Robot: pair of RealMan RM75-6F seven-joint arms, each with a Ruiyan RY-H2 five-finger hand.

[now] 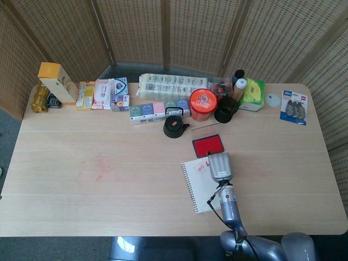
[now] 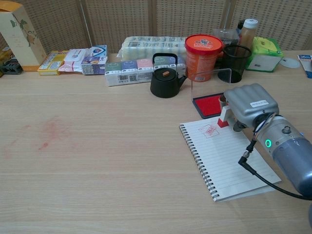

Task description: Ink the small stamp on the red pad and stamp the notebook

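Right of centre, the right robot hand (image 2: 246,105) holds the stamp (image 2: 224,117) upright on the notebook (image 2: 224,158) top, apparently to press ink near the red pad (image 2: 208,105).

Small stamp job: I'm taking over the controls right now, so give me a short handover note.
Right robot hand: holds the small stamp at the notebook's top edge.
Left robot hand: not in view.
Red pad: open, just behind the notebook.
Done: one red imprint shows on the top of the page.
Left: can't tell whether the stamp touches the paper; check, then lift and set it down.
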